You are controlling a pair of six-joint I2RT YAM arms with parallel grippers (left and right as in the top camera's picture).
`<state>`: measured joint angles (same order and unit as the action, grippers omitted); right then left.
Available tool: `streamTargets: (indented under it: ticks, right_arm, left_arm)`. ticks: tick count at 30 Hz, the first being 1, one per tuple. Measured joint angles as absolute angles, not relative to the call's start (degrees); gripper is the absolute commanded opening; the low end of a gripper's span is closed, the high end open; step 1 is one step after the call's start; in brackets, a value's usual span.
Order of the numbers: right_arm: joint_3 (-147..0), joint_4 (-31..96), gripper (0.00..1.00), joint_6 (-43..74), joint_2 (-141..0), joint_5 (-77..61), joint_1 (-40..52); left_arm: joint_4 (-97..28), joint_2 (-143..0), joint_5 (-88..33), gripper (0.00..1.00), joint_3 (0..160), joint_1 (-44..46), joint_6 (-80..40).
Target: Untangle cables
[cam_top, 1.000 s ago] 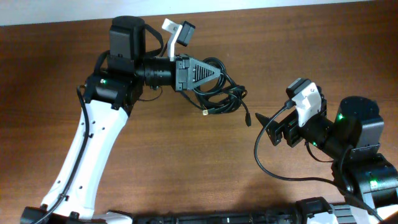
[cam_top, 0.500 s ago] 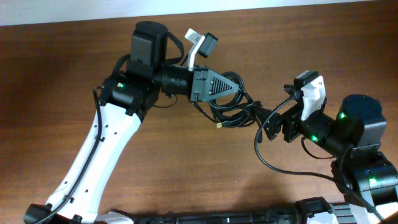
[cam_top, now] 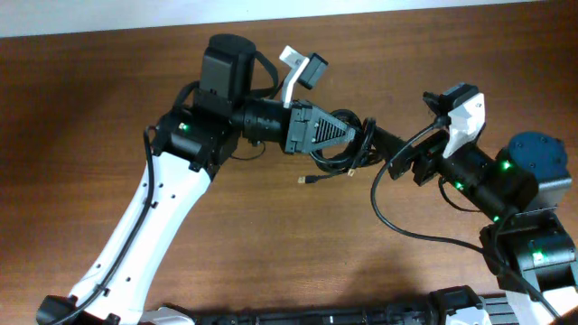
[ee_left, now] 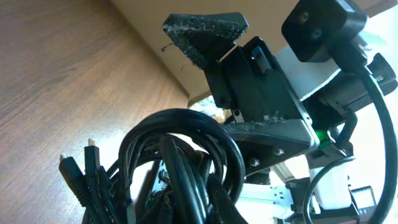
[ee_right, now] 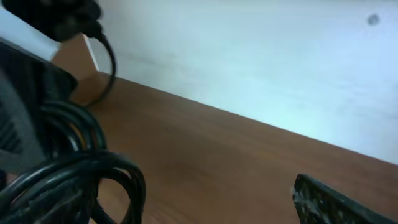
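cable bundle [cam_top: 350,152]: black tangle of looped cables, up toward the far edge of the bench [cam_top: 271,262] and a bit right of the middle, sitting right between the two arms.
left gripper [cam_top: 348,135]: comes in from the left and has the cable bundle's loops clamped, jaws narrow around them. In its own wrist view the loops fill the whole foreground, so you can't really see the fingers there.
right gripper [cam_top: 381,144]: pointing in from the right, tip right at the bundle. Touching or just beside it, can't tell from overhead. It's spread wide with nothing pinched: the left wrist view shows one textured triangular finger [ee_left: 205,28] up top and the other one well below it.
loose plug [cam_top: 307,181]: small light-coloured connector on a cable end, trailing out of the bundle's left side toward the near edge.
more plugs [ee_left: 90,152]: a couple of dark connectors poking out at the left of the loops in the left wrist view.
right wrist view: blurry loops at the left, one of its own fingers in the lower right corner, well apart from them, white wall [ee_right: 249,56] behind the bench.
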<state>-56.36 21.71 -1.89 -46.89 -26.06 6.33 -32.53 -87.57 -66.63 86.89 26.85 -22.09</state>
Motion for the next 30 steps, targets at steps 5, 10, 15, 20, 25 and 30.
streamTargets:
  ticks: [5, 10, 15, 20, 25, 30]
  right_arm:
    - [-56.4, 20.9, 0.99, -1.8, -46.9, -28.0, 6.3]
    - [-56.4, 15.3, 0.99, -1.6, -47.0, -27.6, 6.3]
    - [-56.4, 16.6, 0.99, -1.5, -47.0, -21.9, 6.3]
    - [-56.5, 25.1, 0.99, 0.0, -47.0, -21.0, 6.3]
    - [-56.5, 31.7, 0.99, 3.0, -47.0, -24.2, 6.3]
    - [-56.5, 35.5, 0.99, -3.9, -47.0, -25.5, 6.3]
  left_arm:
    - [-33.1, -87.6, -67.1, 0.0, 86.9, 26.9, -22.0]
    - [-35.8, -87.6, -67.1, 0.0, 86.9, 27.4, -20.8]
    - [-35.8, -87.6, -66.5, 0.0, 86.9, 27.6, -20.6]
    - [-35.9, -87.6, -52.9, 0.0, 86.9, 27.6, -11.0]
    - [-35.5, -87.6, -48.1, 0.0, 86.9, 27.6, 3.8]
    - [-33.0, -87.6, -50.2, 0.0, 86.9, 27.6, 4.2]
